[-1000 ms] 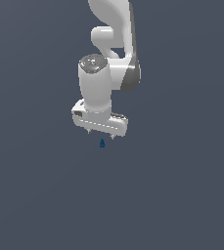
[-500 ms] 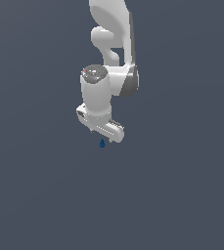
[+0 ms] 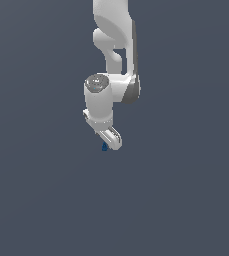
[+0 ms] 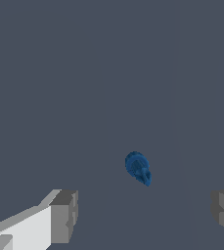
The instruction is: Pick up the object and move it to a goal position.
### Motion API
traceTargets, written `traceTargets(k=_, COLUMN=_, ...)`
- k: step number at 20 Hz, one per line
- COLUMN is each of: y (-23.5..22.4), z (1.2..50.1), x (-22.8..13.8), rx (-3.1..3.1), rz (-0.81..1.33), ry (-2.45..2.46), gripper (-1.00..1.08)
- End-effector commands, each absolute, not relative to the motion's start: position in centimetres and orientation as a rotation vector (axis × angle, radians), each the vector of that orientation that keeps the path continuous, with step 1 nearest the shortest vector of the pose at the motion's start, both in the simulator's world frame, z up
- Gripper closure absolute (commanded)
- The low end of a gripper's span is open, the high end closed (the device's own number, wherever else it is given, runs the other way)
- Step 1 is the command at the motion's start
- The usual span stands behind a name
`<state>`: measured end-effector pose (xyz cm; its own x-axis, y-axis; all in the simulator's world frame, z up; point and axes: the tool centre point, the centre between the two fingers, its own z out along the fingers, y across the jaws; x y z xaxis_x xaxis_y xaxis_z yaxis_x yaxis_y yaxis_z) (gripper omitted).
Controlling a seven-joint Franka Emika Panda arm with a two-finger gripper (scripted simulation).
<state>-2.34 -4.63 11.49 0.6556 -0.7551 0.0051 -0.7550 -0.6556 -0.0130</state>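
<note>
Gripper (image 4: 143, 215) open, fingers spread wide; dark blue object (image 4: 138, 168) lies below, between them, untouched.

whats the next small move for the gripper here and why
Probably a short descent straight down, then close. In the wrist view the gripper is open, its fingers set wide apart, and the small blue object lies between their lines but ahead of the tips, untouched. The exterior view shows the object just under the hand.
</note>
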Motion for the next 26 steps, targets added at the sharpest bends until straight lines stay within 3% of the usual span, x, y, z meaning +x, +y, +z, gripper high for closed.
traceTargets(k=1, y=-4.7, z=10.9, x=-2.7, rx=-2.808, rz=-0.011, ry=1.392, gripper=-0.92)
traceTargets(k=26, y=-5.0, z=6.6, x=-3.9, rx=-2.689, rz=0.0, ry=1.625, gripper=-0.92)
